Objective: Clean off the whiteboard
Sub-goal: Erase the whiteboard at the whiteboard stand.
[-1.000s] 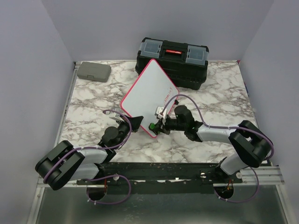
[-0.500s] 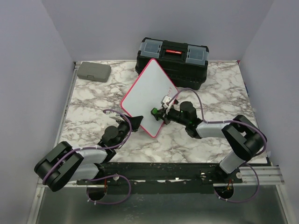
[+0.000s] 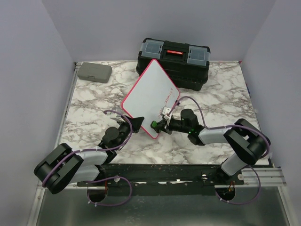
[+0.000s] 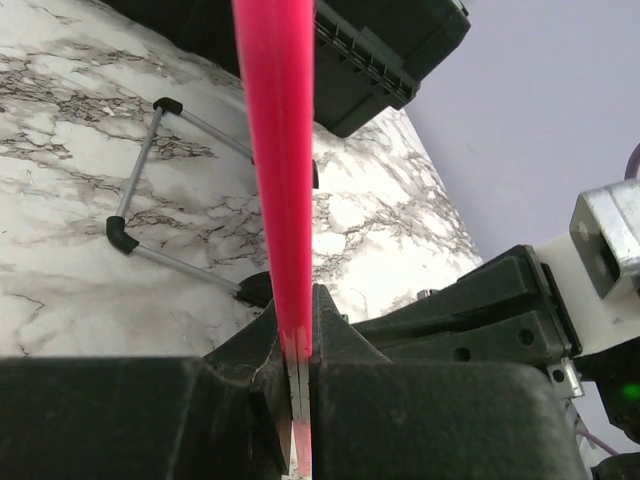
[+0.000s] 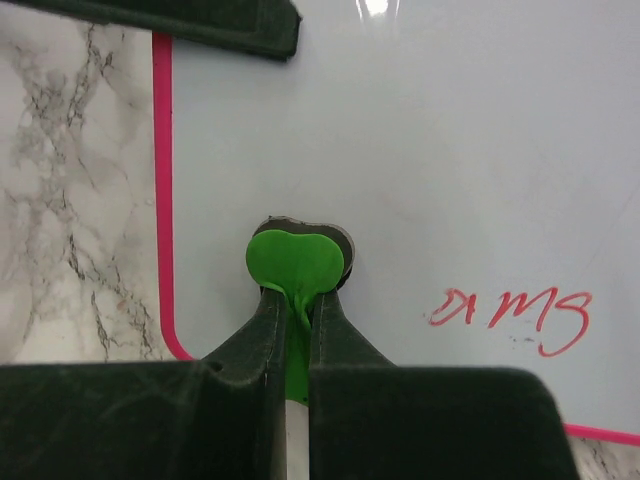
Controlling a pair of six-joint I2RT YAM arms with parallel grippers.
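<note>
The whiteboard (image 3: 148,96) with a red-pink frame stands tilted in front of the toolbox. My left gripper (image 3: 136,124) is shut on its lower left frame edge (image 4: 280,150), which runs between the jaws (image 4: 297,350). My right gripper (image 3: 159,125) is shut on a green eraser (image 5: 295,262) with a black pad, pressed flat on the board near its lower corner (image 3: 153,125). Red handwriting (image 5: 510,310) lies to the right of the eraser and also shows in the top view (image 3: 168,98). One left fingertip (image 5: 200,25) shows at the board's edge.
A black toolbox (image 3: 173,61) stands right behind the board and also shows in the left wrist view (image 4: 385,50). A small grey case (image 3: 94,72) lies at the back left. The board's wire stand with black feet (image 4: 150,170) rests on the marble table (image 3: 225,103).
My right gripper slid the eraser up the board half a second ago, then back down toward the lower corner. The left gripper has kept its hold on the frame.
</note>
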